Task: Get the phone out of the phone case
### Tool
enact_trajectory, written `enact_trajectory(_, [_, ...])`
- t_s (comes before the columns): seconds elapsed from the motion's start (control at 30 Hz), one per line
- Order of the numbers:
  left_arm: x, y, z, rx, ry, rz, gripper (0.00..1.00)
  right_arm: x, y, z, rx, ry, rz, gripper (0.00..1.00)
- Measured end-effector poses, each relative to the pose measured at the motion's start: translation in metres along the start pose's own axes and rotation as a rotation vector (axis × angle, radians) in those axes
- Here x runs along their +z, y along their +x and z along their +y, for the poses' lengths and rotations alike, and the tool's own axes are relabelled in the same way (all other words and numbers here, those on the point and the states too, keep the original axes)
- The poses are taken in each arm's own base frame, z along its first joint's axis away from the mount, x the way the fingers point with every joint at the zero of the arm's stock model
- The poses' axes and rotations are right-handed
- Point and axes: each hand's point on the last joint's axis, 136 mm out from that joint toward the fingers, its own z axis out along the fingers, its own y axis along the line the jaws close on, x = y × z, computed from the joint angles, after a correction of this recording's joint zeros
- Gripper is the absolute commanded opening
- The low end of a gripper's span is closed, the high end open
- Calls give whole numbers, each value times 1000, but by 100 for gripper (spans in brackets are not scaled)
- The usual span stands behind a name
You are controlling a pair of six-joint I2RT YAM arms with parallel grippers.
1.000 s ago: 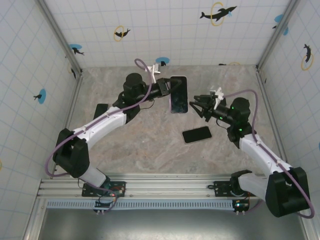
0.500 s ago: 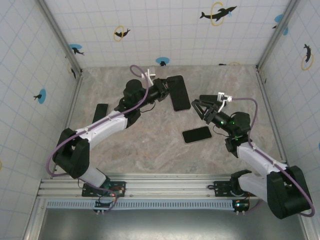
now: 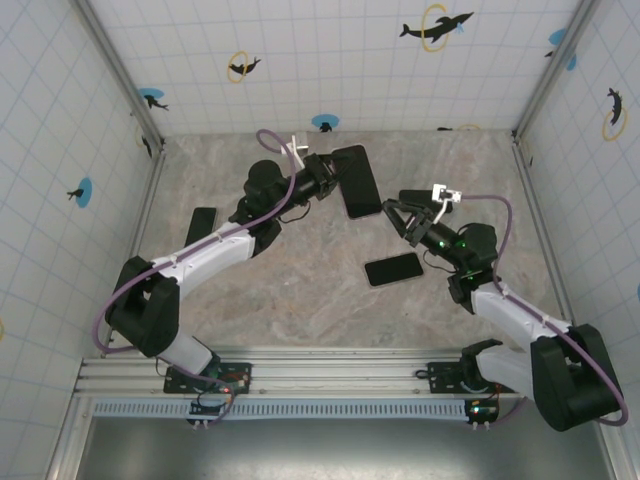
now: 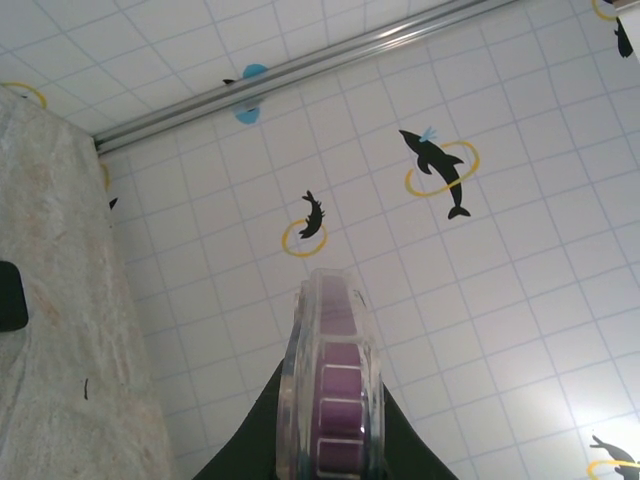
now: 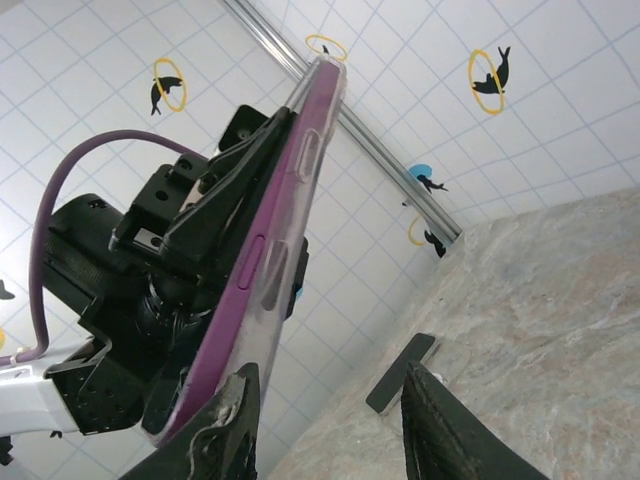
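Note:
A purple phone in a clear phone case point(image 3: 357, 183) hangs above the table's back middle, with my left gripper point(image 3: 330, 180) shut on it. The left wrist view shows the phone case point(image 4: 335, 380) edge-on, squeezed between my dark fingers point(image 4: 250, 445). My right gripper point(image 3: 398, 216) hovers open just right of the phone's near end. In the right wrist view the phone case point(image 5: 262, 250) slants up on the left. Its lower end sits next to my left fingertip point(image 5: 228, 415), and the gap between the right gripper's point(image 5: 330, 430) fingers holds nothing.
A second black phone point(image 3: 393, 268) lies flat on the marble table below the right gripper. Another dark flat slab point(image 3: 201, 224) lies at the left by the left arm, also seen as a slab point(image 5: 400, 372) on the table. Tiled walls close three sides.
The left gripper has tilted the cased phone and shifted it slightly left and back. The right gripper has turned nearly in place, its jaws narrowing a little.

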Motion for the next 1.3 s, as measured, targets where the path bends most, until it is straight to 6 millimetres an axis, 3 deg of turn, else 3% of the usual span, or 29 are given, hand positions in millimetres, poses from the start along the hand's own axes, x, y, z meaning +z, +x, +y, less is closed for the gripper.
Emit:
enact_trajectory(0.57, [0, -1, 1, 3, -6, -7, 2, 1, -7, 11, 43, -44, -29, 40])
enact_trajectory(1.03, [0, -2, 0, -15, 1, -13, 1, 8, 13, 10, 77, -57, 37, 40])
enact_trajectory(1.3, [4, -2, 3, -23, -4, -42, 5, 16, 16, 10, 237, -78, 24, 34])
